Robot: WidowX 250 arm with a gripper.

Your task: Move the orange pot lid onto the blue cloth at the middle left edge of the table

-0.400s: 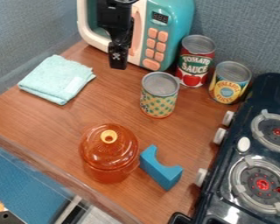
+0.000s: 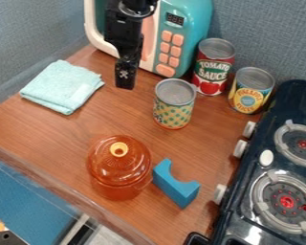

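Plan to finish on the left, at the folded blue cloth (image 2: 63, 87) lying on the desk (image 2: 31, 131); aim for its middle, lower slowly and let go only after contact with the fabric. Next, to the right and nearer the camera, find the orange lid (image 2: 135, 165) on top of the orange pot (image 2: 118, 190), apart from the cloth. Use the pale knob (image 2: 119, 149) as the likely best hold: come straight down over it, centre well, then close gently but firmly. Expect a smooth, possibly slippery, rounded surface. Lift upright until fully clear of the pot before swinging toward the cloth, to avoid tilting the lid or dragging the pot along.

Note the gripper (image 2: 125, 79) hanging in front of the toy microwave (image 2: 170, 40), away from the lid; impossible to tell whether spread or pressed together, so make sure of enough spread before lowering. On the way to the knob, pass left of the patterned can (image 2: 174, 105). Take care also with the blue block (image 2: 175, 184), close beside the pot on the right; keep the descent vertical to avoid bumping it.
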